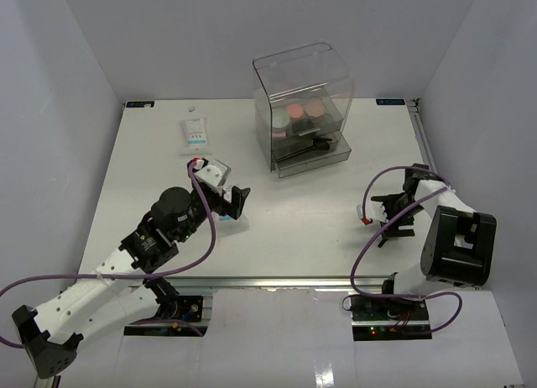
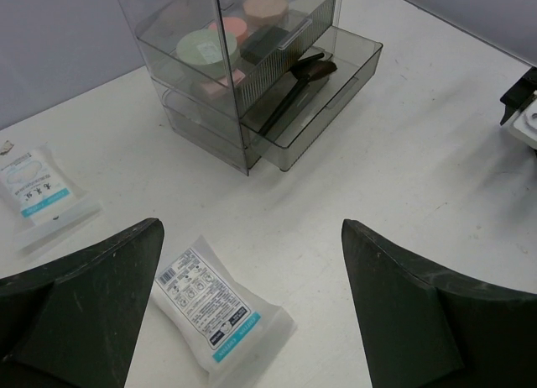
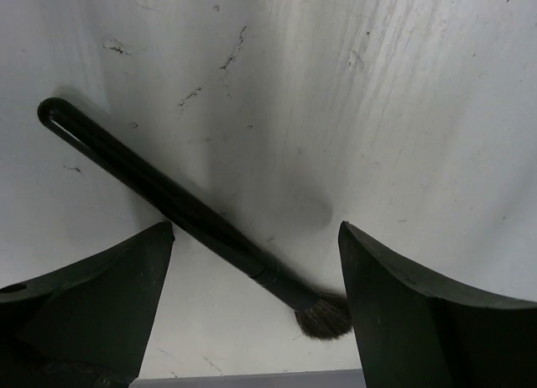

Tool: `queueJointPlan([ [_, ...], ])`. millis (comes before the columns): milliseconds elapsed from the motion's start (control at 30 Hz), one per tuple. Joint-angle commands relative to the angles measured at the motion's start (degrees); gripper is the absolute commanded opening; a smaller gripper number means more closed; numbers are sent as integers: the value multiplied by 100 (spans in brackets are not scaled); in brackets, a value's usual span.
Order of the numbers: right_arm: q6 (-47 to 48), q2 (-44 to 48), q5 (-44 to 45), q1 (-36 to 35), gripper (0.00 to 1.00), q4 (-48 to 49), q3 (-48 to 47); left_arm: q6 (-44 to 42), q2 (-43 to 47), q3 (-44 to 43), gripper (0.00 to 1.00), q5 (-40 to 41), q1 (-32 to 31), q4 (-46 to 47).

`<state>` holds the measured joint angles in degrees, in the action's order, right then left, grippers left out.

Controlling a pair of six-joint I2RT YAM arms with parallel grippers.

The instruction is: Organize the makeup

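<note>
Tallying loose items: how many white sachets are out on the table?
2. One sachet lies flat below the open left tool; the other sachet lies left of the clear drawer box. Any inside the drawers would be hidden.

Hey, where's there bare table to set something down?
Widest bare stretch of table: between left gripper and right gripper, on the near side of the open drawer. Crowded: sachet under the left gripper, brush under the right.
</note>
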<state>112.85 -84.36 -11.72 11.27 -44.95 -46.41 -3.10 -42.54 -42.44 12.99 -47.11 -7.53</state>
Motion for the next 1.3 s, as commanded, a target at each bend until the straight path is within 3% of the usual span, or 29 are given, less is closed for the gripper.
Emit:
queueJointPlan([
  [0,1264,-517,497,-190,76,275,-326,179,-66,-63,98,-138,53,68],
  [167,1158,-939,774,-269,54,40,-600,179,-43,-46,98,-121,121,93],
  [333,918,-1115,758,-458,41,5,-669,187,-43,-36,98,-130,151,95],
  [633,-624,-1416,934,-1195,13,145,-862,209,-206,25,98,-120,365,142],
  [767,-1025,-1219,750,-1397,8,180,-835,218,-281,47,98,-125,467,155],
  [1000,-1600,-371,135,-1519,8,-129,-962,228,-346,95,98,-89,578,199],
  [1267,-2495,562,-497,-2362,8,-409,-1524,214,-386,130,98,-33,682,214],
])
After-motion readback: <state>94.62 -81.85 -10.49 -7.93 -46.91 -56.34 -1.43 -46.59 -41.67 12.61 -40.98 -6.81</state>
